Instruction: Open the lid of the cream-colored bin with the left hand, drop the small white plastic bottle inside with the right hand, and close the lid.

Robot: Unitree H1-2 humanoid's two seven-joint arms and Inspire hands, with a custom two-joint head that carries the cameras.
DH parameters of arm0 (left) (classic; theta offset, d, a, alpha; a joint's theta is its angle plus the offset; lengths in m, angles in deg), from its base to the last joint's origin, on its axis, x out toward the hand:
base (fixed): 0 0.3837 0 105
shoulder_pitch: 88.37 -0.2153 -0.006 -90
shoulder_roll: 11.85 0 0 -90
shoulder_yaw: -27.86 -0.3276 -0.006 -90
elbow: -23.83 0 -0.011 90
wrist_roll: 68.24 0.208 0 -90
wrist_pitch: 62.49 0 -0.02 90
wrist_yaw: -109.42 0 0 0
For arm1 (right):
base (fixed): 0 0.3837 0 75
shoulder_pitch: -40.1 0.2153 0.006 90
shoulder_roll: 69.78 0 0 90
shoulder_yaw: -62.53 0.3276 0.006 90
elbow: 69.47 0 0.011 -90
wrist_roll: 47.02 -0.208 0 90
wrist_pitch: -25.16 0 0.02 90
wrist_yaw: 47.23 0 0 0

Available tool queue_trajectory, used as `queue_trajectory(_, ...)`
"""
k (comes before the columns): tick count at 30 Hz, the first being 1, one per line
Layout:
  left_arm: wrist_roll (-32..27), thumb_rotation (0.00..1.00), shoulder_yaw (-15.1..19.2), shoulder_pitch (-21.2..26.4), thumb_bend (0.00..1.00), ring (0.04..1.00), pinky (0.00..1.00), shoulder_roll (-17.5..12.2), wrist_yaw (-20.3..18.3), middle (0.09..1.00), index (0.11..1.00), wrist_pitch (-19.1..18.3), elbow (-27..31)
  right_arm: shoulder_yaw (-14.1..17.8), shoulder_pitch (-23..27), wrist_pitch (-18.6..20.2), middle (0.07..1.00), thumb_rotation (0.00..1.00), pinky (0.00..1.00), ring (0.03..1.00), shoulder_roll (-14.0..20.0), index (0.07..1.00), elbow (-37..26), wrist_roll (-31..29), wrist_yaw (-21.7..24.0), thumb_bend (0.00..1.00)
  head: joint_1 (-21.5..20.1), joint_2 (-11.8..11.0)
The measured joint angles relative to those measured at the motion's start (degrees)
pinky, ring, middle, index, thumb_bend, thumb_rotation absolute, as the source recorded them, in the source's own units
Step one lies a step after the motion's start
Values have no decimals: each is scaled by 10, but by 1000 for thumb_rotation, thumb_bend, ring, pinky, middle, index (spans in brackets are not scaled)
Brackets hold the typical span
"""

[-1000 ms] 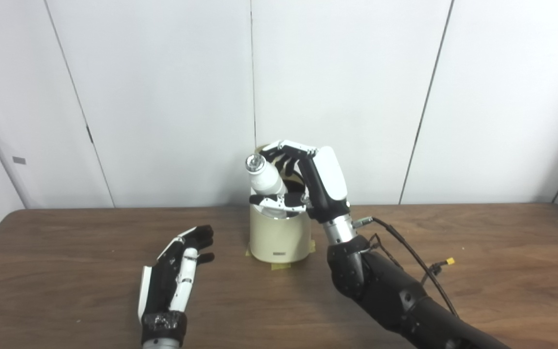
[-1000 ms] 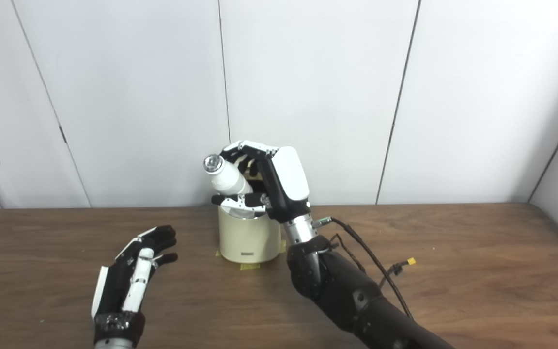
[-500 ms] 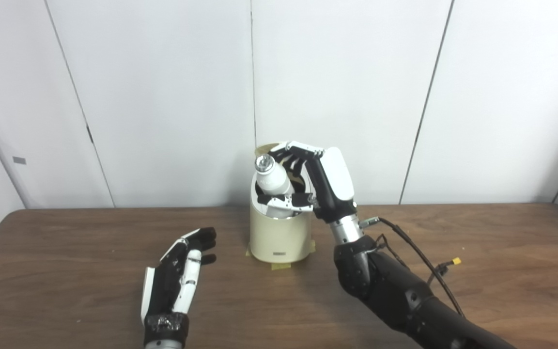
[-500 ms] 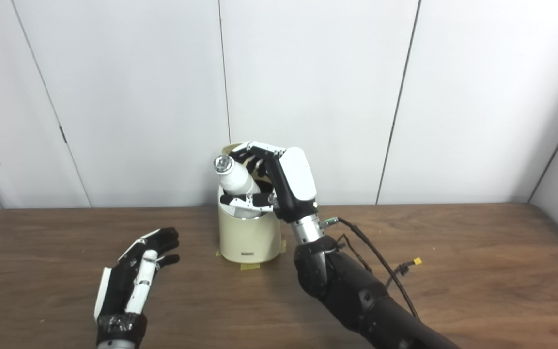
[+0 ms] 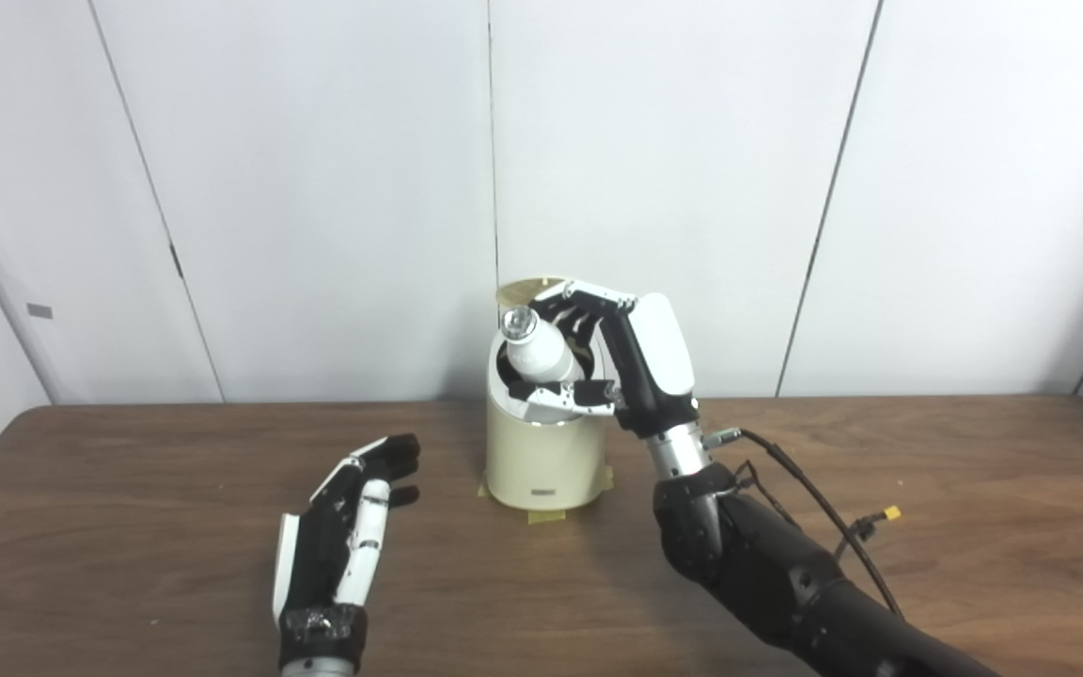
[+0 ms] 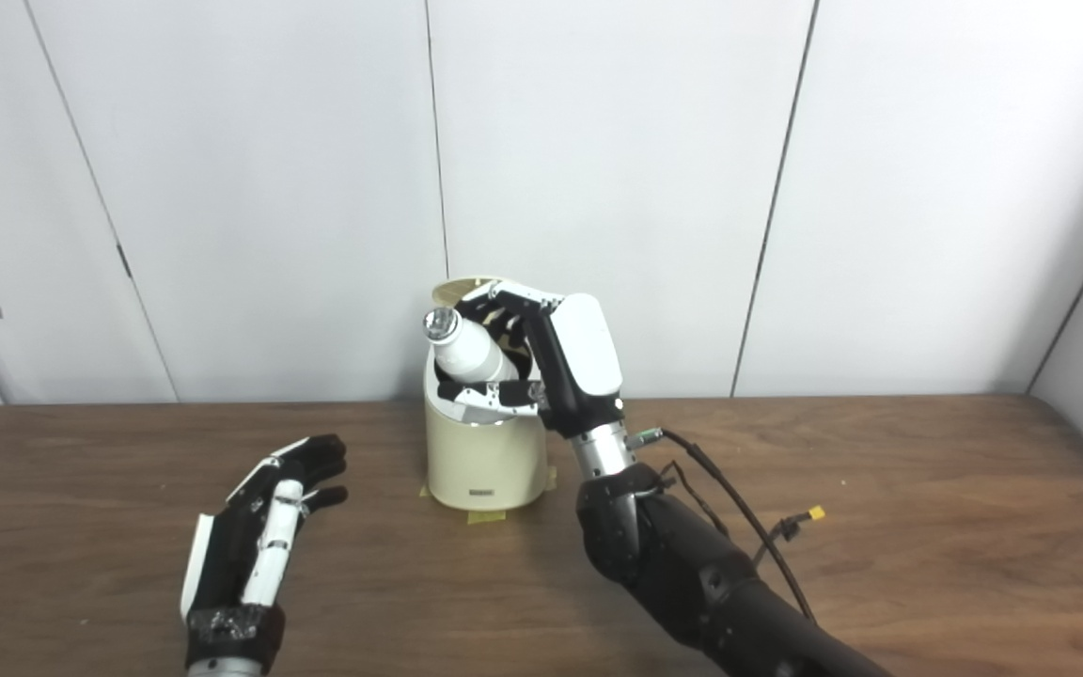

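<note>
Two hands: right hand (image 5: 631, 362) grips bottle (image 5: 536, 350), now lowered partway into bin (image 5: 541, 451) at desk's far edge, lid (image 5: 527, 291) up; release next. Left hand (image 5: 344, 536) open, idle.

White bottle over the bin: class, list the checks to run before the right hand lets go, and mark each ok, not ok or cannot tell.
1. Lid raised behind the opening: ok.
2. White bottle base inside the bin rim: ok.
3. Right hand fingers holding the bottle: ok.
4. Left hand away from the bin, open on the table: ok.
5. Bin inside free of obstruction: cannot tell.
</note>
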Motion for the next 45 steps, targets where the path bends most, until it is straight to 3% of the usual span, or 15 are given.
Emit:
queue_trajectory(3,1,681,-1,0,213,774,713,3,0,754,721,0,0,-1,0,0,503,0,255,374,0,536,1,-1,0,510,4,0)
queue_trajectory(4,3,679,-2,-1,215,773,711,3,0,753,721,0,0,-1,0,-1,471,0,231,408,0,531,1,-1,0,513,4,0)
queue_trajectory(8,4,674,-3,-1,212,779,723,4,0,755,724,0,0,-6,3,-1,503,0,230,371,0,537,7,-2,-8,509,5,0)
queue_trajectory(14,6,672,-3,-1,202,773,707,5,1,752,724,0,1,-16,10,-3,513,0,283,388,-3,525,21,-10,-18,512,9,-3)
queue_trajectory(18,9,689,-5,-1,204,774,702,5,1,755,724,0,1,-19,11,-3,513,0,242,377,-3,528,22,-13,-18,510,12,-4)
queue_trajectory(23,17,708,-9,-1,204,778,704,7,1,758,730,0,1,-23,13,-3,514,0,305,396,-3,519,22,-13,-19,512,17,-4)
queue_trajectory(29,18,697,-9,-1,195,778,710,9,1,758,727,0,1,-31,17,-2,515,0,237,377,-5,526,31,-18,-32,510,19,-5)
queue_trajectory(35,18,700,-9,-1,204,783,721,10,1,764,734,0,1,-40,23,-2,516,0,313,398,-11,515,41,-26,-40,513,21,-7)
queue_trajectory(42,19,693,-9,-1,192,778,708,11,2,759,727,0,1,-41,24,-2,516,0,259,382,-12,524,43,-34,-42,510,25,-11)
queue_trajectory(45,19,689,-9,-1,195,777,710,11,3,759,724,0,1,-44,25,-2,513,0,285,390,-12,523,44,-35,-44,512,26,-11)
